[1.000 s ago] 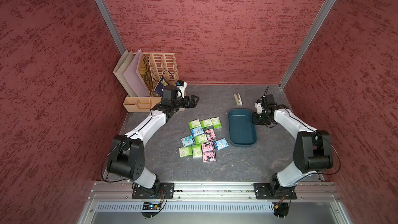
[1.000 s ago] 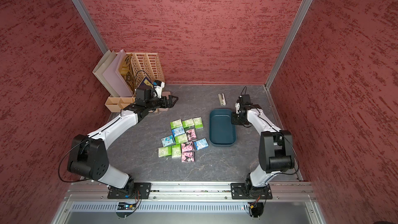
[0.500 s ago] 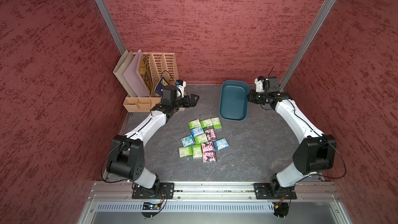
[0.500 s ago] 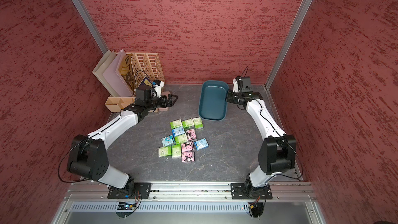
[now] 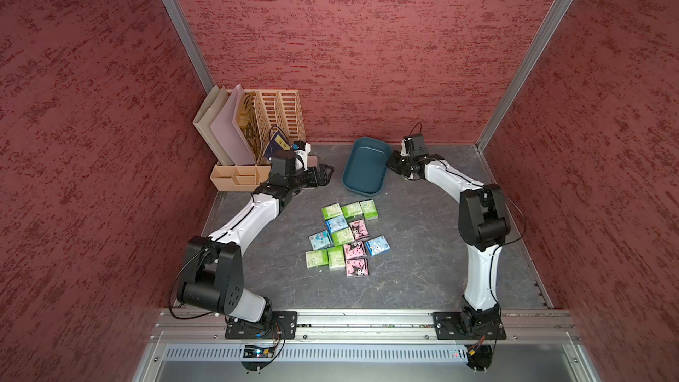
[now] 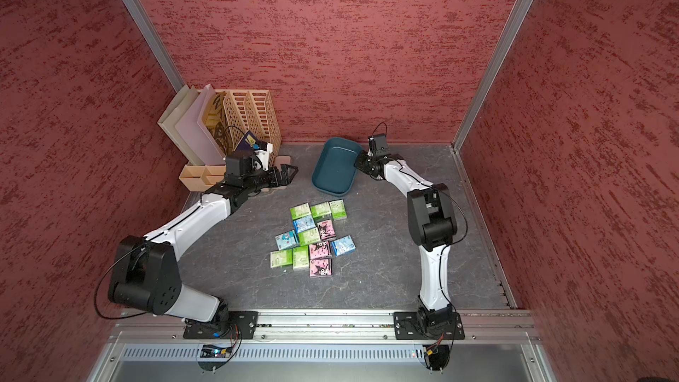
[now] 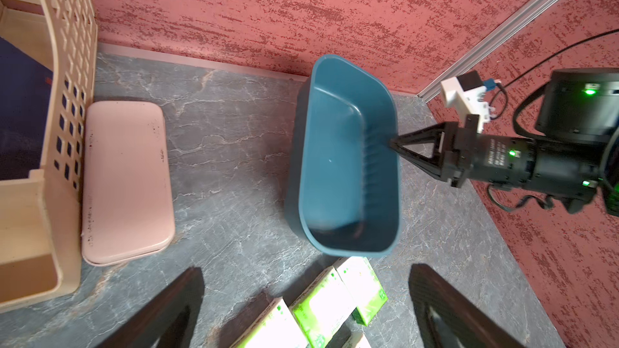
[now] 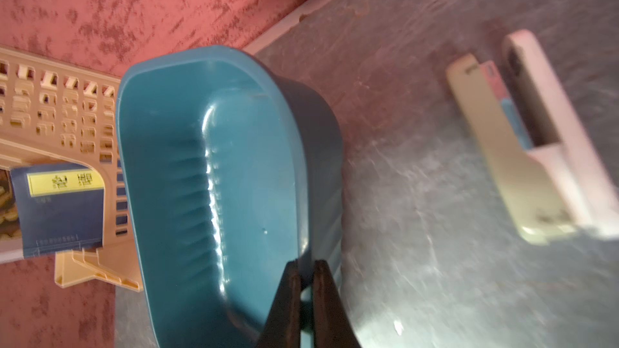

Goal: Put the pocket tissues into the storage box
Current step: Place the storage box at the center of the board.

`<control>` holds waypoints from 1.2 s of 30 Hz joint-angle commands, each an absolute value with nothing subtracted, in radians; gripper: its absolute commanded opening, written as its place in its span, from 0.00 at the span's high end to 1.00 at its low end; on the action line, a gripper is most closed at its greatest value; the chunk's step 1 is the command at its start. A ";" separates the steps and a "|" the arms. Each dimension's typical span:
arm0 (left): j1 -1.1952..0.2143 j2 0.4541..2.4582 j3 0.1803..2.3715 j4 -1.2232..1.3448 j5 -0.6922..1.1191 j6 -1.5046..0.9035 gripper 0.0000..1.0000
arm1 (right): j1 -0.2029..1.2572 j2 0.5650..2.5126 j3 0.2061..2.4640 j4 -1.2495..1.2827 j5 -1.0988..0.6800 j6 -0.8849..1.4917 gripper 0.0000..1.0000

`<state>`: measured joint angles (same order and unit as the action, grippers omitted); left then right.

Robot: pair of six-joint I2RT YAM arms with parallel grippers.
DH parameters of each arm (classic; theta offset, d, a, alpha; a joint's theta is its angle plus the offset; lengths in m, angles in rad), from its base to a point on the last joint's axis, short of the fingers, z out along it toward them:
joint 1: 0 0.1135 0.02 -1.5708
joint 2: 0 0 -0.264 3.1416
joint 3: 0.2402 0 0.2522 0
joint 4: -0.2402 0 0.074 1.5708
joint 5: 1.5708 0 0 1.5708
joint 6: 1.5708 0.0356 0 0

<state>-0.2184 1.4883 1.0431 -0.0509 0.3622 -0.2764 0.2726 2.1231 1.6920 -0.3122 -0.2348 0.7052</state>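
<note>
The right gripper (image 8: pixel 305 272) pinches the rim of the tilted box (image 5: pixel 365 167), upper centre in both top views; left gripper (image 5: pixel 326 173), jaws spread, empty, left of it; tissues (image 5: pixel 345 238) mid-frame

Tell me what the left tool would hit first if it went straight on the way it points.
Probably the storage box, tilted up in the shut right tool; the open left tool points at its near side. Relative height is unclear, so not certain.
</note>
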 commanded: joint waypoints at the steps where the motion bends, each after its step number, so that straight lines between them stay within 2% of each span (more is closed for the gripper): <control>1: -0.215 1.462 1.026 -0.038 0.374 -0.281 0.00 | 0.296 2.148 1.795 -0.238 -0.206 0.769 1.00; 6: -0.218 1.480 1.006 -0.011 0.382 -0.319 0.00 | 0.312 2.221 1.862 -0.262 -0.196 0.782 1.00; 17: -0.260 1.557 0.979 0.048 0.395 -0.442 0.00 | 0.334 2.252 1.799 -0.263 -0.216 0.825 1.00; 18: -0.264 1.567 0.984 0.049 0.401 -0.444 0.00 | 0.337 2.246 1.787 -0.256 -0.227 0.832 0.96; 21: -0.274 1.591 0.999 0.043 0.403 -0.455 0.00 | 0.345 2.230 1.750 -0.242 -0.243 0.842 0.68; 22: -0.279 1.598 1.002 0.043 0.403 -0.461 0.00 | 0.345 2.228 1.740 -0.241 -0.249 0.844 0.63; 28: -0.291 1.639 1.006 0.031 0.393 -0.539 0.00 | 0.340 2.170 1.708 -0.280 -0.228 0.780 0.50; 36: -0.335 1.727 1.111 -0.088 0.381 -0.673 0.00 | 0.308 2.016 1.746 -0.451 -0.095 0.529 0.44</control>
<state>-0.3084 1.7050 1.0470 -0.0158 0.3908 -0.6106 0.3275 2.1105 1.7073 -0.3733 -0.1780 0.6659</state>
